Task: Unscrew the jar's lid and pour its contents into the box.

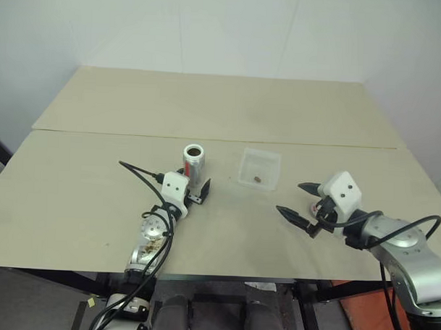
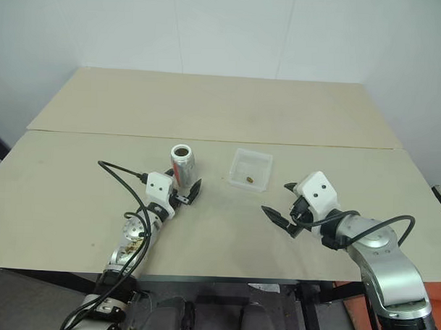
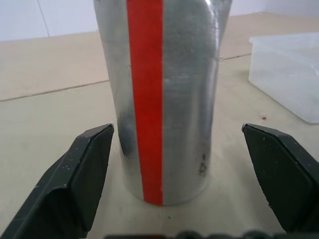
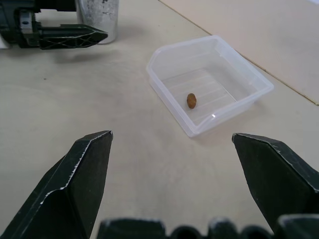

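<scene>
I see the jar (image 1: 194, 162) standing up on the table (image 1: 230, 107), its top open, right in front of my left gripper (image 3: 182, 164); the two fingers sit wide apart on each side of the jar and do not touch it; they hold nothing. The box (image 1: 259, 169) lies just beside the jar, toward my right; the little brown piece (image 4: 191, 100) rests inside it. My right gripper (image 1: 297, 201) hangs near the box, fingers spread wide, with nothing in them.
</scene>
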Robot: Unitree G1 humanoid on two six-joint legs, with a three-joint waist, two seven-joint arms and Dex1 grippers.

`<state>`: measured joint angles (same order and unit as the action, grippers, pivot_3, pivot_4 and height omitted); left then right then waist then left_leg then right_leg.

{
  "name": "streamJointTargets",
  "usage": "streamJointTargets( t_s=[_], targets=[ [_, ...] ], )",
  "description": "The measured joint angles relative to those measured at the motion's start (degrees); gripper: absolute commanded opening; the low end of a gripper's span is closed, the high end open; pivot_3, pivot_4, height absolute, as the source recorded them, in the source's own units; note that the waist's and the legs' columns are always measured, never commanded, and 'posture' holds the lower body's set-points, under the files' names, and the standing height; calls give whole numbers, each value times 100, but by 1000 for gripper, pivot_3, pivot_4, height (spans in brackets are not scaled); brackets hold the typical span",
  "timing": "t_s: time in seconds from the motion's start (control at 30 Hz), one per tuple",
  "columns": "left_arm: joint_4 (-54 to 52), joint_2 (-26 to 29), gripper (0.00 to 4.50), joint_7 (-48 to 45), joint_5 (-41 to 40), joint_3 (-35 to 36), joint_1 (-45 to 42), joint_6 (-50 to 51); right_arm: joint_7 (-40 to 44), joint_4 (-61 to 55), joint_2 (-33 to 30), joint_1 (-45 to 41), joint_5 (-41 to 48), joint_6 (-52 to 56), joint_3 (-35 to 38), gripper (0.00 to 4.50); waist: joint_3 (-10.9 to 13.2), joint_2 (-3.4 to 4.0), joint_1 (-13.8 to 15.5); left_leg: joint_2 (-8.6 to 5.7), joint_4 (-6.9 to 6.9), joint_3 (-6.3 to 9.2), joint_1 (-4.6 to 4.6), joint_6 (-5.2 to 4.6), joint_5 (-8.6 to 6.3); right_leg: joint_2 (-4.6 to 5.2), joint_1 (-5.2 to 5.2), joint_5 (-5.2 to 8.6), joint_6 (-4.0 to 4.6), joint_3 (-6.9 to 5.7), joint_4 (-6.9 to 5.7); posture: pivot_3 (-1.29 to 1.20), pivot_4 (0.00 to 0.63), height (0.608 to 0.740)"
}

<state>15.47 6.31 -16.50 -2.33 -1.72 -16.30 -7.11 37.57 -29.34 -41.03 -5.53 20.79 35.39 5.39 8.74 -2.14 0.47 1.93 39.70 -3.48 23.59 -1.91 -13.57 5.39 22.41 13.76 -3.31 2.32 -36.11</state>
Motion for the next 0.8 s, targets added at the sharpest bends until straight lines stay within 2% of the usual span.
streamJointTargets(
  t_s=[0.17, 0.37, 0.47, 0.63, 0.8],
  targets=[
    [-1321, 201, 4479, -103, -116, 6, 775, 472, 49, 27, -18, -20, -36, -4, -5, 4500, 0, 0, -36, 4, -11, 0, 3, 0, -1, 1, 8, 2, 4, 1, 2, 0, 150, 740],
    [-3175, 816, 4479, -419, -503, 191, 1716, 1306, 170, 67, -25, -41, -46, -51, -38, 4500, 0, 1, -54, 11, -13, 0, 3, 1, -1, 7, 13, 4, 8, 1, 3, 0, 150, 740],
    [-3909, 1297, 4479, -782, -900, 338, 2286, 1726, 410, 103, -161, -12, -21, -200, -16, 4500, 1, 3, -73, 12, -21, -2, 3, 1, -1, 12, 17, 7, 13, 2, 5, 0, 150, 740],
    [-4549, 2143, 4479, -1667, -1755, 779, 2734, 2039, 1609, 329, -748, 499, 324, -990, 655, 4500, 4, 6, -8, 12, -26, -5, 5, 1, -1, 13, 20, 19, 30, 0, 11, 0, 150, 740],
    [-4760, 2874, 4479, -2448, -2406, 1206, 2749, 2238, 2565, 533, -1247, 735, 544, -1522, 1328, 4500, 5, 8, -10, 14, -32, -18, -11, 1, -1, 9, 16, 33, 52, 2, 14, 0, 150, 740]
  ],
)
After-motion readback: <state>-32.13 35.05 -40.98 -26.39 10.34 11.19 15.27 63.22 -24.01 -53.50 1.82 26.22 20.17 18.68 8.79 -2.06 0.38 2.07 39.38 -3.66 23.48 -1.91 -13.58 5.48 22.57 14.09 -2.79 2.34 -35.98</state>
